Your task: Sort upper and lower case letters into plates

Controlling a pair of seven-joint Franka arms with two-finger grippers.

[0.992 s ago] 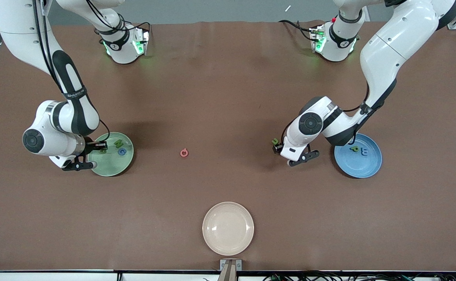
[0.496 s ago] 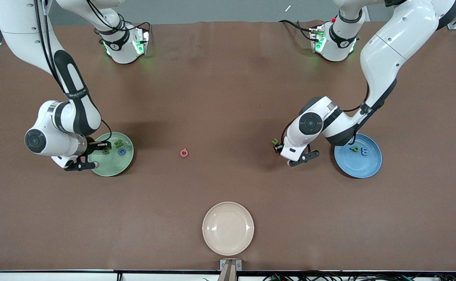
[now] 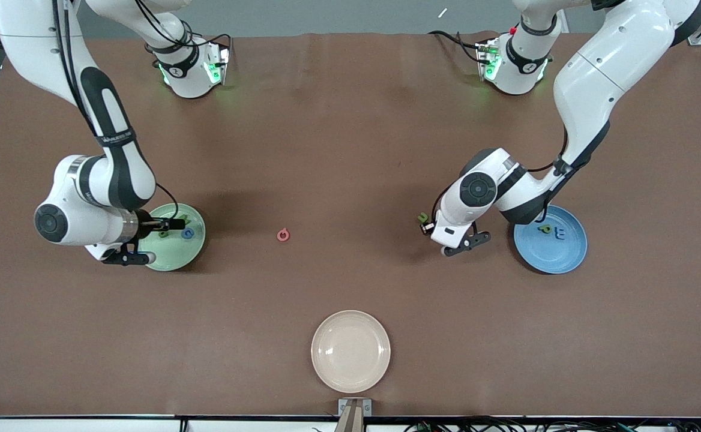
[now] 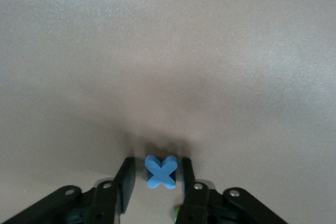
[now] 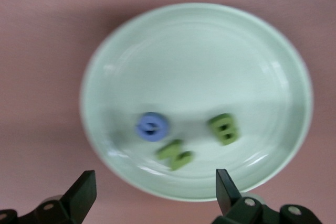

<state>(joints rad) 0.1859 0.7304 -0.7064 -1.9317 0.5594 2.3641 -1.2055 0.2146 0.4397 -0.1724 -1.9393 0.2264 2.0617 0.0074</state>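
Note:
The pale green plate (image 3: 173,255) holds a blue letter (image 3: 188,233) and two green letters (image 5: 224,128); it fills the right wrist view (image 5: 262,51). My right gripper (image 3: 170,225) hangs open and empty over this plate (image 5: 155,192). The blue plate (image 3: 551,255) holds a green P (image 3: 544,228) and a blue E (image 3: 560,234). My left gripper (image 3: 426,227) is low at the table, open, with its fingers on either side of a blue X (image 4: 161,171) that lies on the table. A green letter (image 3: 423,217) lies beside this gripper. A red letter (image 3: 282,234) lies mid-table.
A cream-white plate (image 3: 350,351) sits near the table's front edge, nearer to the front camera than the red letter. Both arm bases stand along the table's back edge.
My right gripper has shifted a little across the pale green plate toward the table's middle. The left arm has hardly moved.

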